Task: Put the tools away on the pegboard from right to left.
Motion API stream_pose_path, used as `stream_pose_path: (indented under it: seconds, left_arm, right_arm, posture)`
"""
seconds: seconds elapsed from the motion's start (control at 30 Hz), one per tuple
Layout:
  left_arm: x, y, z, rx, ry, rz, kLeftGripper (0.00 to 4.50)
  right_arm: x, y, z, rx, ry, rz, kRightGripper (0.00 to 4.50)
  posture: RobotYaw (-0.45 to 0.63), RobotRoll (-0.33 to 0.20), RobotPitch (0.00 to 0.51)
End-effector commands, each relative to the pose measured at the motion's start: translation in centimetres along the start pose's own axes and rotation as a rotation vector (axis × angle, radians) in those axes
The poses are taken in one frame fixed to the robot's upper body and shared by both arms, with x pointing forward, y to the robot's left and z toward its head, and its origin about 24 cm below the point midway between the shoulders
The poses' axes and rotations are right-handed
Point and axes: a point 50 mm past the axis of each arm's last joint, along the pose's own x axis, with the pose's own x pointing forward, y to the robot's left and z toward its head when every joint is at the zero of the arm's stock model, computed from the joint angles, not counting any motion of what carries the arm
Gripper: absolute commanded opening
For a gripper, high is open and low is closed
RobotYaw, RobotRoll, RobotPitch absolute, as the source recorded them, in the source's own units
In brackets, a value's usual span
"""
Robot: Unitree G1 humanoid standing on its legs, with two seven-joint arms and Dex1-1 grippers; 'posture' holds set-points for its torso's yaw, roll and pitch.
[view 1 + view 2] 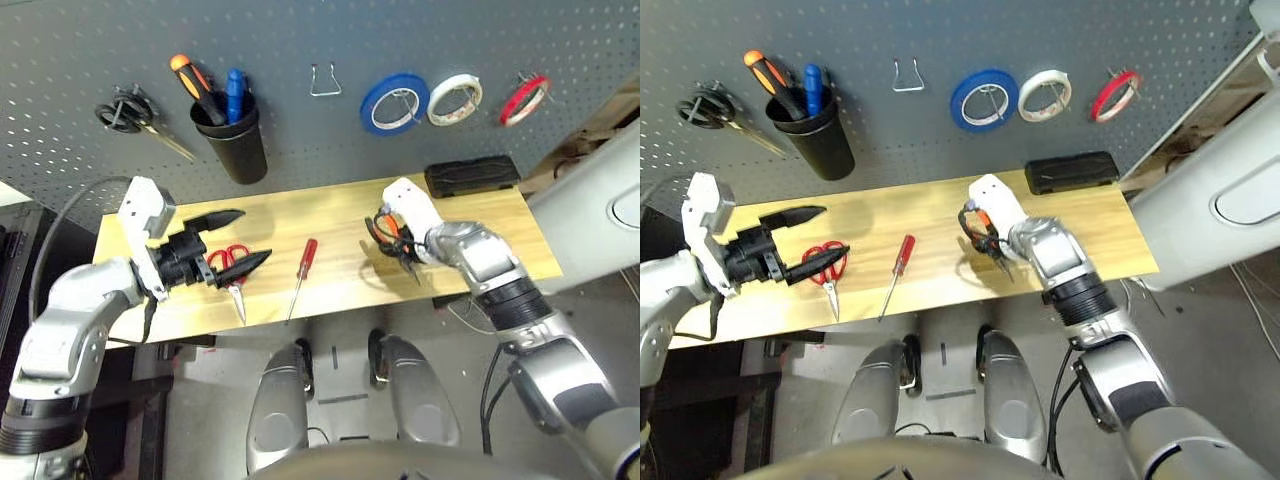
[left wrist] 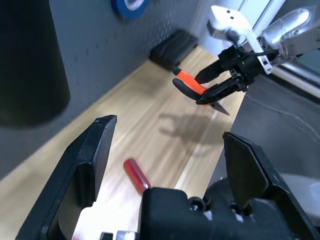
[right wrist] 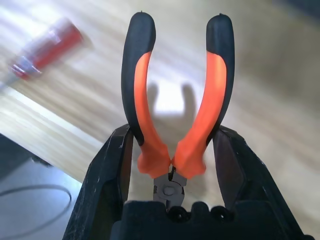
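Right end effector [image 3: 172, 150] gripping pliers [image 3: 175, 100], lifted

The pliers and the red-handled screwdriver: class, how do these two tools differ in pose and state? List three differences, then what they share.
1. The pliers are clamped in the right gripper; the red-handled screwdriver is gripped by nothing.
2. The pliers hang above the table, casting a shadow; the screwdriver lies flat on it.
3. The pliers have two curved orange-and-black handles; the screwdriver has one straight, slim red handle.
Shared: neither is on the pegboard yet.
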Motion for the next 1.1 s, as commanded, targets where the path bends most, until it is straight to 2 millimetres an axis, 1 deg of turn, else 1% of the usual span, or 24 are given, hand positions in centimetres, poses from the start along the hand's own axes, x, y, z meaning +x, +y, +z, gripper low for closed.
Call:
stream_pose_path:
  seconds: [0.03,0.17,0.23,0.33,0.47,0.53,0.63,0.77,0.93,1.1]
  left_arm:
    - [-0.9,0.6,0.2,-0.045,0.009,0.009,4.5]
    - [-1.8,1.0,0.9,-0.076,-0.013,0.024,4.5]
    - [-2.4,1.3,1.1,-0.05,-0.027,0.053,4.5]
    - [-3.2,1.4,1.1,-0.066,-0.028,0.073,4.5]
    - [-3.8,1.6,1.7,-0.088,-0.074,0.105,4.5]
    - [-3.9,1.8,2.1,-0.09,-0.09,0.109,4.5]
    - [-4.4,2.0,2.8,-0.086,-0.107,0.124,4.5]
    - [-5.1,2.4,3.8,-0.07,-0.129,0.163,4.5]
    - [-5.3,2.6,4.2,-0.065,-0.12,0.168,4.5]
    - [-4.9,2.5,4.3,-0.067,-0.12,0.16,4.5]
  right_arm:
    - [-1.5,0.5,1.1,-0.021,-0.086,0.064,2.59]
    - [-2.7,0.3,2.6,-0.058,-0.202,0.081,2.59]
    - [-3.2,0.0,3.2,-0.064,-0.247,0.071,2.59]
    - [-3.8,-0.5,4.1,-0.085,-0.339,0.048,2.59]
    - [-4.0,-1.0,4.8,-0.096,-0.438,0.01,2.59]
    - [-4.0,-1.0,5.3,-0.101,-0.5,0.02,2.59]
    - [-4.3,-1.1,6.4,-0.083,-0.586,0.022,2.59]
    - [-4.7,-1.5,7.8,-0.07,-0.707,-0.017,2.59]
    - [-5.1,-1.9,10.1,-0.065,-0.849,-0.047,2.59]
    - [-5.3,-1.9,12.3,-0.059,-0.957,-0.042,2.59]
  posture:
    - [-0.01,0.0,0.139]
    - [-0.01,0.0,0.131]
    - [0.0,0.0,0.126]
    - [0.0,0.0,0.115]
    - [0.02,0.0,0.106]
    - [0.02,0.0,0.107]
    - [0.03,0.0,0.106]
    - [0.04,0.0,0.106]
    - [0.04,0.0,0.107]
    - [0.04,0.0,0.107]
